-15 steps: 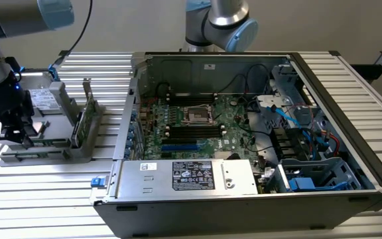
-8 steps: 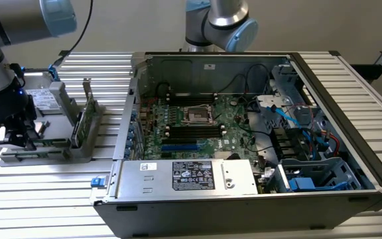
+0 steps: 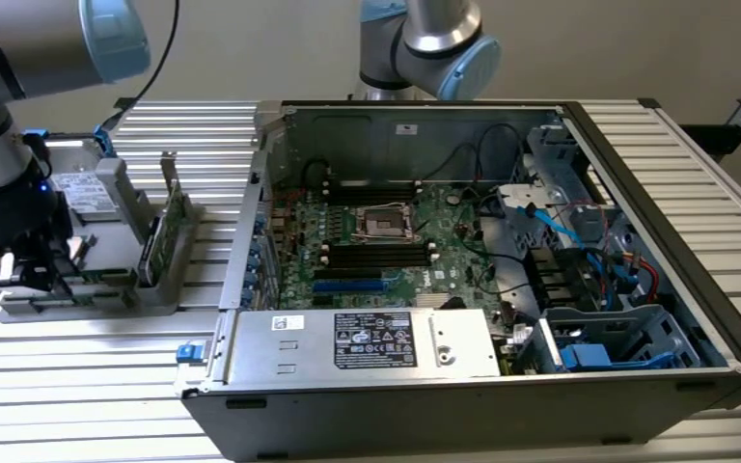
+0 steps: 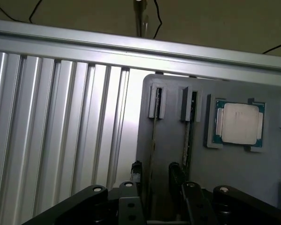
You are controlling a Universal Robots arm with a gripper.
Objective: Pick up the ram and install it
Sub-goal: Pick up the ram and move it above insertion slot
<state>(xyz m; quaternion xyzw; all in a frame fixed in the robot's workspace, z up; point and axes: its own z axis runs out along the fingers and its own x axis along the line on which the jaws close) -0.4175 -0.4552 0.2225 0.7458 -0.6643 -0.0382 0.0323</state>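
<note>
The ram [image 4: 154, 140] stands on its edge in a slot of the grey holder [image 4: 173, 154], so I see it as a thin strip. My gripper [image 4: 155, 171] is open. Its two black fingertips [image 4: 136, 169] sit on either side of the ram's near end without closing on it. In the exterior view the gripper [image 3: 26, 270] hangs low over the holder [image 3: 100, 289] at the exterior view's left, beside the open computer case [image 3: 474, 251]. The motherboard [image 3: 384, 236] inside shows long black memory slots [image 3: 377, 255].
A second thin board [image 4: 189, 136] stands in the neighbouring slot, and a square silver processor [image 4: 238, 123] lies in a pocket beyond it. A taller green card [image 3: 154, 241] stands upright on the holder. The slatted aluminium table [image 3: 88, 386] surrounds everything, and a second arm [image 3: 428, 43] stands behind the case.
</note>
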